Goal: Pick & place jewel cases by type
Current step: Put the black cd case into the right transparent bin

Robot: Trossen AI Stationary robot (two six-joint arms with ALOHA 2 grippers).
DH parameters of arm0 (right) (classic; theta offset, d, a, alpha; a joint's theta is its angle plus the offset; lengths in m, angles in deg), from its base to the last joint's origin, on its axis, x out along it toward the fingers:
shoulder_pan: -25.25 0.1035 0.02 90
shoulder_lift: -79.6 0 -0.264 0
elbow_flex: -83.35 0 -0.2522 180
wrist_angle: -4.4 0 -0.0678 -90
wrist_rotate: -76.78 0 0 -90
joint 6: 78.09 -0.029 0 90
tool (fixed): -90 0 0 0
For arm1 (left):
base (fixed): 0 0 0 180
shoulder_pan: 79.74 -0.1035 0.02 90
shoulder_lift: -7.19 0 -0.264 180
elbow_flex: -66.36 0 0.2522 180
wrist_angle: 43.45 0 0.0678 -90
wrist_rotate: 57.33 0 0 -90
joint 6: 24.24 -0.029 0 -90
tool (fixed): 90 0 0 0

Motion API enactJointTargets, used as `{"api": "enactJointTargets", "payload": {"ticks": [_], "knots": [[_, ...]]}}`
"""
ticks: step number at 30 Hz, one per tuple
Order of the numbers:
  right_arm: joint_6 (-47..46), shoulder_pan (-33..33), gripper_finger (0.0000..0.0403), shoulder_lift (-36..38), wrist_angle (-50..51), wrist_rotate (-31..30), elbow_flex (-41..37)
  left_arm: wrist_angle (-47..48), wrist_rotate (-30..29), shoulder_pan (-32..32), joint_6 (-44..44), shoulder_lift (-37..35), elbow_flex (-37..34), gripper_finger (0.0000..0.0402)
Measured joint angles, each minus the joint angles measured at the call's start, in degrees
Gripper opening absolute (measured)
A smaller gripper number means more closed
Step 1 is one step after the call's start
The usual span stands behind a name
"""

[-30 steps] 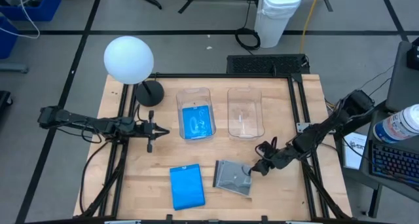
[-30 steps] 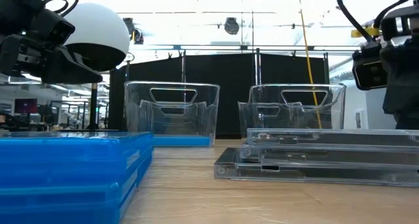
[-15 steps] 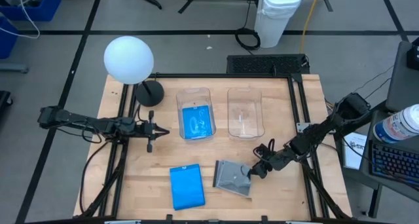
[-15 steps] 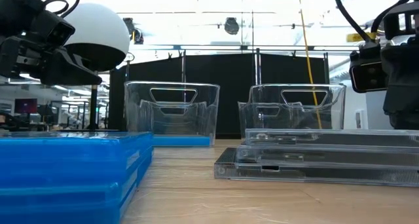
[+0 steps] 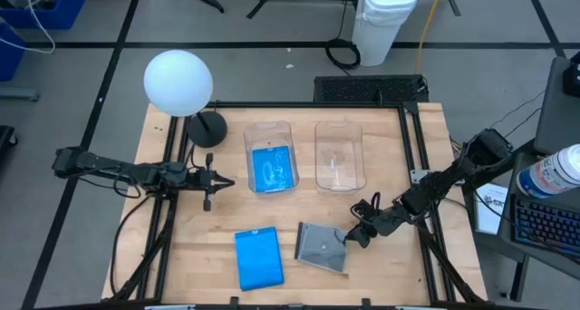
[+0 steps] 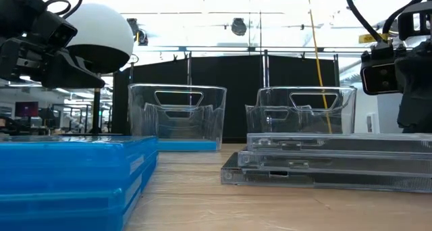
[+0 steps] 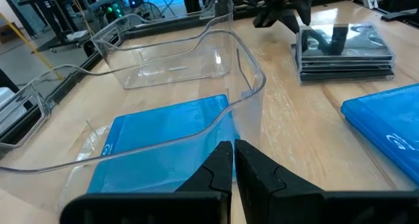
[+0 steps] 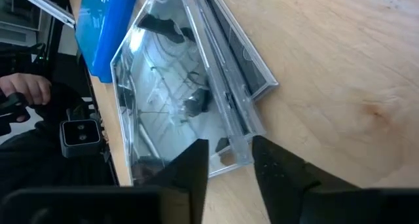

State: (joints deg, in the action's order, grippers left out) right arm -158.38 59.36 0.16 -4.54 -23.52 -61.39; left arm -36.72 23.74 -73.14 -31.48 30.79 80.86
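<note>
A stack of grey see-through jewel cases (image 5: 322, 247) lies flat on the table near its near edge, also seen in the low view (image 6: 324, 163). A stack of blue cases (image 5: 258, 258) lies to its left. Another blue case (image 5: 272, 168) lies flat in the left clear tub (image 5: 271, 129). The right tub (image 5: 339, 154) holds nothing. My right gripper (image 5: 348, 238) is open at the grey stack's right edge. In its wrist view (image 8: 230, 160) a corner of the top grey case sits between its fingers. My left gripper (image 5: 220, 181) is shut and hovers left of the left tub. My right gripper comes at the grey stack low and from the table's right. Its two fingers (image 8: 196, 162) stand on either side of the top case's corner (image 8: 237, 145). Whether they touch that corner, I cannot tell. The stack rests on the table.
A white globe lamp (image 5: 178, 82) with a round black base (image 5: 207, 129) stands at the table's far left. Black frame rails (image 5: 417, 165) run along the table's sides. Bare wood lies between the tubs and the two stacks. A person's hand (image 8: 23, 90) shows beyond the table.
My right gripper has edged a little toward the grey stack. The upper cases of that stack have slid slightly toward the table's left, while the bottom case has stayed put.
</note>
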Motion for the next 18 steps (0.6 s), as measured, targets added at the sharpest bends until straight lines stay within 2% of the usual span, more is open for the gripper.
{"api": "enactJointTargets", "payload": {"ticks": [10,18], "knots": [[0.23,0.0,0.0006,0.02,-0.24,-0.09,0.0,0.0,0.0,0.01,0.0,-0.01,0.0,0.0026],[1.6,0.0,0.0002,0.23,-1.42,-0.23,0.0,0.0,0.0,0.01,0.1,-0.01,0.0,0.0026]]}}
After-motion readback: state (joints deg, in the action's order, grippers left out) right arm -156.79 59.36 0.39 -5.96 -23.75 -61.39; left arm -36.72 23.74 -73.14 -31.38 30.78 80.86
